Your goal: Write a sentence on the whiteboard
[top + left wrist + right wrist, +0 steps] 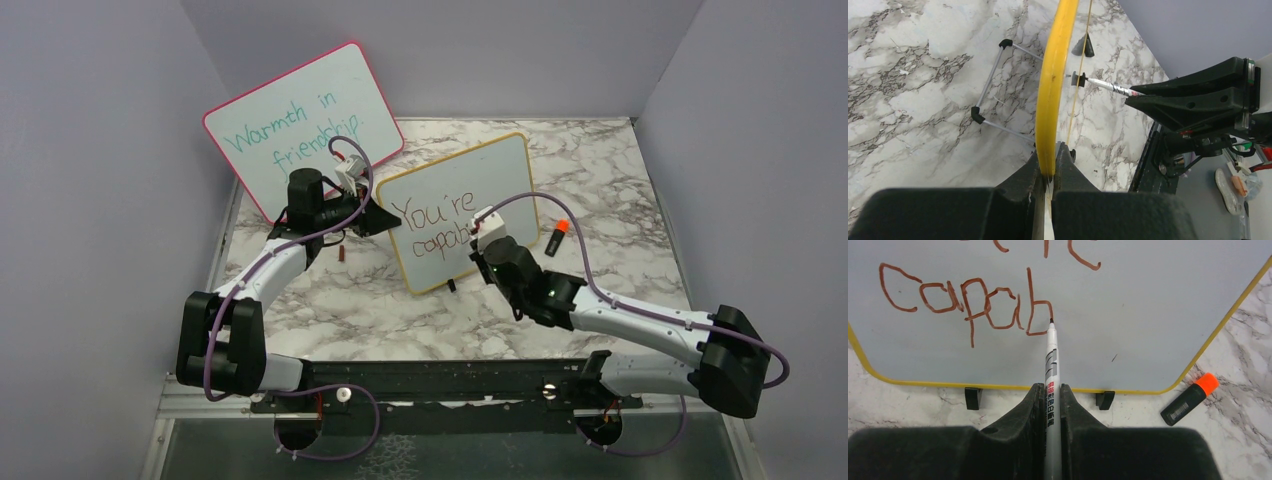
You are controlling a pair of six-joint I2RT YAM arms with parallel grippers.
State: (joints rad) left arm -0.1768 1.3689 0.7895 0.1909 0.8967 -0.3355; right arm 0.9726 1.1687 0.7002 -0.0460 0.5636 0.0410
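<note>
The yellow-framed whiteboard (470, 205) stands upright at mid-table on small black feet (973, 396). Its red-brown sentence (440, 222) reads "You're" over "capab" (965, 305). My left gripper (383, 220) is shut on the board's left edge; the yellow frame (1053, 85) runs between its fingers. My right gripper (478, 240) is shut on a white marker (1050, 370), whose tip touches the board at the end of the "b". The marker (1110, 87) also shows in the left wrist view, beside the board's edge.
A larger pink-framed board (300, 125) with teal writing leans at the back left. A black object with an orange cap (556, 238) lies on the marble right of the yellow board, also in the right wrist view (1190, 399). A wire stand (993, 85) props the board behind.
</note>
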